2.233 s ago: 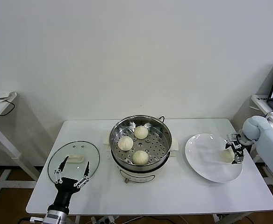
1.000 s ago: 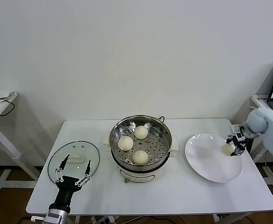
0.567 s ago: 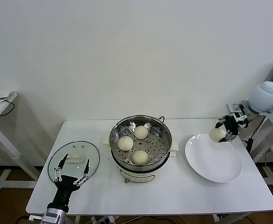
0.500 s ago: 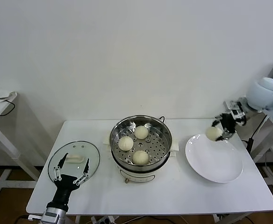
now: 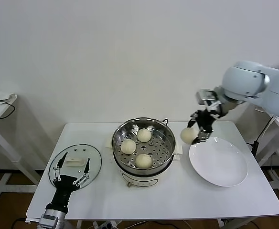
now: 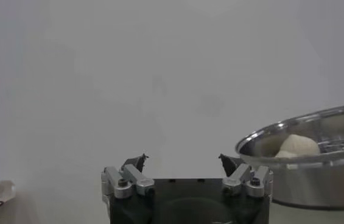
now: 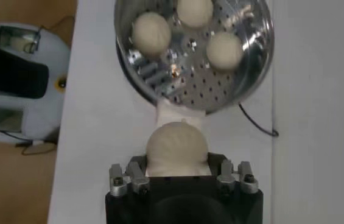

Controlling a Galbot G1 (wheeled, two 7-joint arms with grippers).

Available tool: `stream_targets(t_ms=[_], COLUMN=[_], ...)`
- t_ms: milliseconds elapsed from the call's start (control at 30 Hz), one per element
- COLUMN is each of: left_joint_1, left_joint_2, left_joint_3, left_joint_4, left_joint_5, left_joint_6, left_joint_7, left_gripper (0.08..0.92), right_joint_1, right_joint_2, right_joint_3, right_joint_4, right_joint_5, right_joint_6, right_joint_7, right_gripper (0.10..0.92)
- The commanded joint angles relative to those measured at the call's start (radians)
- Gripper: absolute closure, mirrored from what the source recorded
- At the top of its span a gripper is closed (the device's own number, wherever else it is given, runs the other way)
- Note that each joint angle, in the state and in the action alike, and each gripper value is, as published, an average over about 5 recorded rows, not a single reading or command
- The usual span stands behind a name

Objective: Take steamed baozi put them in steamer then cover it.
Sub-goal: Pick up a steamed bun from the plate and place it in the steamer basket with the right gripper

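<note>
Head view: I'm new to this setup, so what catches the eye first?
The right gripper, jaws shut on a round cream-white dough bun, hangs in the air between the shiny stainless-steel steamer pot and the flat white plate. Three similar buns already sit on the pot's perforated tray.

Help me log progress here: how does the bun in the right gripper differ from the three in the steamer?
The held baozi hangs in the air, clamped by the right gripper between the steamer and the white plate; the three baozi rest on the perforated tray. The held one is alone, while those three sit grouped. All four are the same cream-white, round domed buns.
</note>
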Motion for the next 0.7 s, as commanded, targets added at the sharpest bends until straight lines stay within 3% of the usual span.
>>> stream_targets(t_ms=[33, 700], left_joint_1=[-0.003, -0.016], left_joint_2=[0.002, 0.004], left_joint_3=[-0.007, -0.025], left_joint_4=[-0.003, 0.016], left_joint_5=[-0.005, -0.017], left_joint_6=[0.002, 0.004], left_joint_7=[0.000, 0.002], left_gripper=[0.177, 0.177], right_joint_1=[-0.098, -0.329], right_joint_2=[0.239, 0.384], right_joint_3=[0.002, 0.120], right_joint_4=[-0.074, -0.347], right_joint_5=[0.073, -0.068], right_joint_6=[-0.090, -0.090], right_joint_7=[0.060, 0.043], right_gripper=[0.364, 0.364])
